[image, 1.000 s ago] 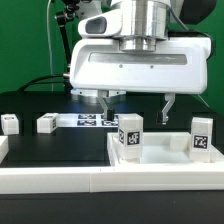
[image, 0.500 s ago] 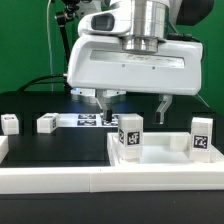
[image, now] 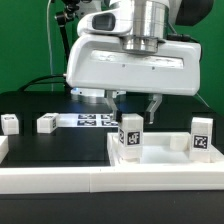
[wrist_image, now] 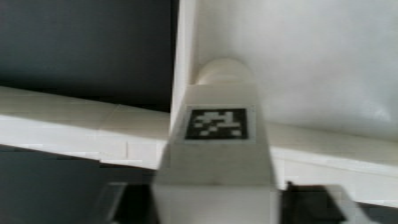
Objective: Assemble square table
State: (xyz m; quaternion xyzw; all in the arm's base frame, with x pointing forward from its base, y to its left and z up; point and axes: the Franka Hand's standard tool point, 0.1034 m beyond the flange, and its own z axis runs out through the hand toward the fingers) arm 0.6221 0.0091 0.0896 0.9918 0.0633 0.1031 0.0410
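The white square tabletop [image: 160, 160] lies at the front on the exterior view's right. A tagged white leg [image: 130, 135] stands upright at its near left, and a second leg [image: 201, 135] stands at its right. My gripper [image: 133, 112] hangs just over the first leg. Its fingers are down on either side of the leg's top, with a small gap still showing. In the wrist view the leg [wrist_image: 217, 130] fills the space between the dark jaws of my gripper [wrist_image: 222, 205], and the tabletop rim [wrist_image: 71, 115] runs behind it.
Two more small tagged legs [image: 10, 123] [image: 45, 123] lie on their sides on the black mat at the exterior view's left. The marker board [image: 95, 120] lies behind them under the arm. A long white rail [image: 50, 180] runs along the front.
The fingers have drawn inward from a wide spread to close on either side of the leg. The hand has stayed in place.
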